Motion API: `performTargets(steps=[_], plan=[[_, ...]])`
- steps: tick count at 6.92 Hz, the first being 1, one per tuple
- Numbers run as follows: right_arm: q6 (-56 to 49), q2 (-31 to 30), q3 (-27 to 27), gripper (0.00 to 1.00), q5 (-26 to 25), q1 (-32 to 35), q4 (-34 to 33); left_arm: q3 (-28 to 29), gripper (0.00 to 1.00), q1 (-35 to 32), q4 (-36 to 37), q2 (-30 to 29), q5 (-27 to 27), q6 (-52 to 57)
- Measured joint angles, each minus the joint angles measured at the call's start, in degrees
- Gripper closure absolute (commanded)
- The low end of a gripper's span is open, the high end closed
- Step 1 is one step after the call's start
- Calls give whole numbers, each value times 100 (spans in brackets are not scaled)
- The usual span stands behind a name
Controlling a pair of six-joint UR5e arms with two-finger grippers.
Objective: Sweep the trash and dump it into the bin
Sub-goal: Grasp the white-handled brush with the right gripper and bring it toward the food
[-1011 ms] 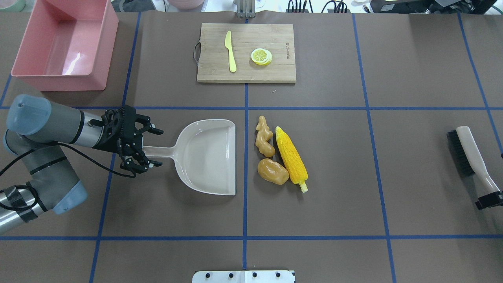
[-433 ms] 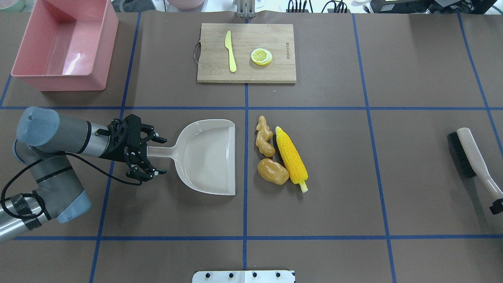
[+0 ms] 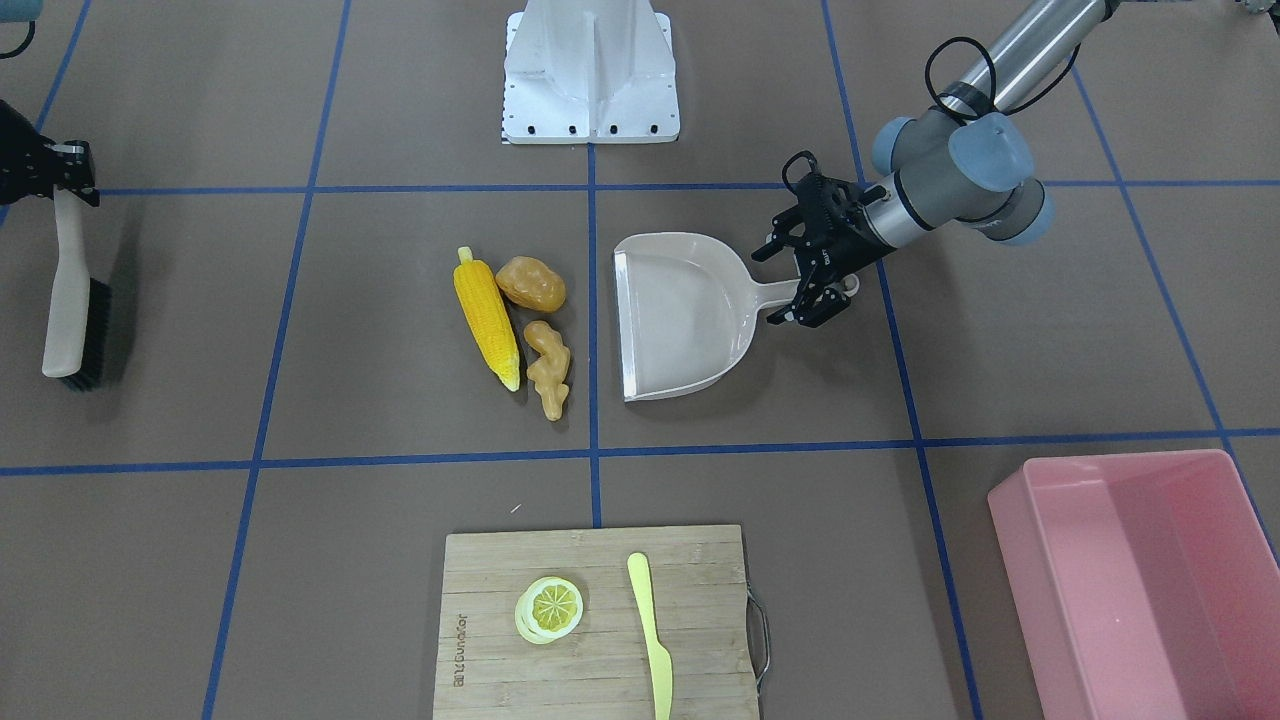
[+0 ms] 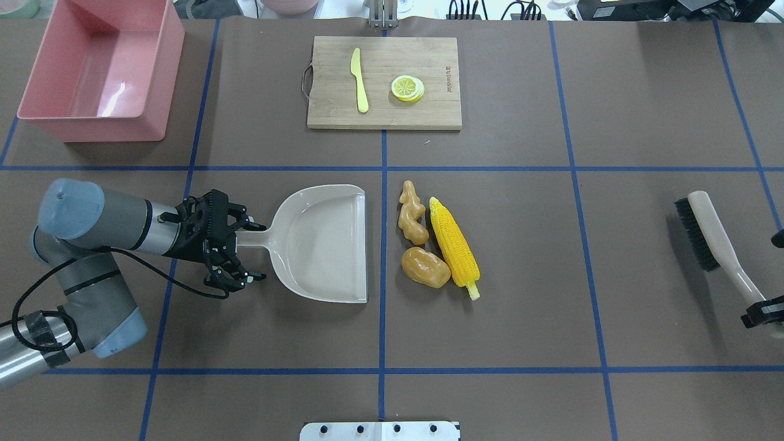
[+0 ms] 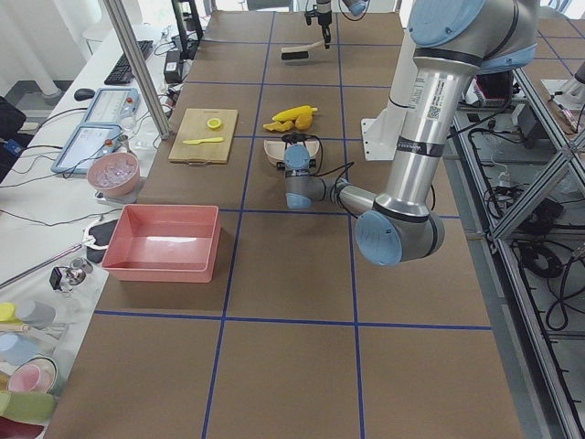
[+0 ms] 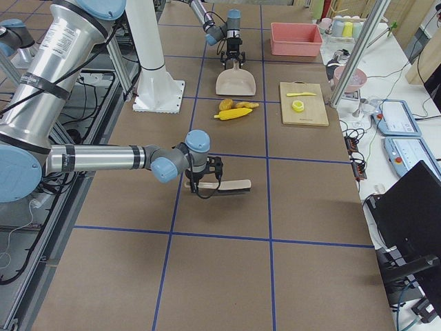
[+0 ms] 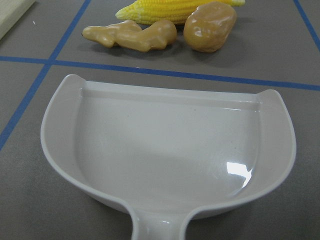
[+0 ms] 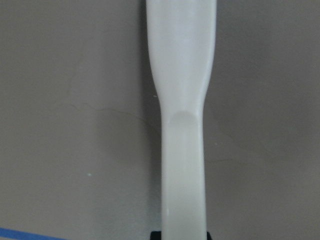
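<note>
Corn cob point(image 4: 454, 246), potato point(image 4: 425, 267) and ginger root point(image 4: 412, 213) lie bunched just right of the table's middle, the cob on the right. The cob is bright yellow and ribbed with kernels. Its long axis runs from far-left to near-right, with the tapered tip far and the pale stalk stub near. The glossy orange-brown potato sits at the cob's near-left side. The knobbly tan ginger root lies lengthwise on the far side of the potato.

A blue tape line point(image 4: 383, 245) runs between them and the beige dustpan point(image 4: 324, 245), whose open mouth faces right toward them. The left gripper point(image 4: 254, 247) has its jaws spread wide on either side of the dustpan's handle, not clamped on it. The pink bin point(image 4: 98, 130) stands at the far left, well apart.

At the far right edge, the right gripper point(image 4: 759, 312) is closed on the end of a black-bristled brush point(image 4: 710, 236).

Far centre, a wooden cutting board point(image 4: 429, 107) carries a yellow knife point(image 4: 359, 79) and a lemon slice point(image 4: 408, 87). A small mark is burnt in near the board's right edge, too small to read.
</note>
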Motion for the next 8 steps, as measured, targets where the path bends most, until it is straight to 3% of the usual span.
performTargets(steps=[3,7,8], plan=[[413,1075,596,100,-68,-463,-1370,-42,2,96,46,-38,13,-9],[2083,2151,651,100,-392,-1720,-1739,-130,2,101,104,-52,123,-229],[2298,2685,646,100,-508,-1946,-2249,-130,2,101,110,-53,170,-336]])
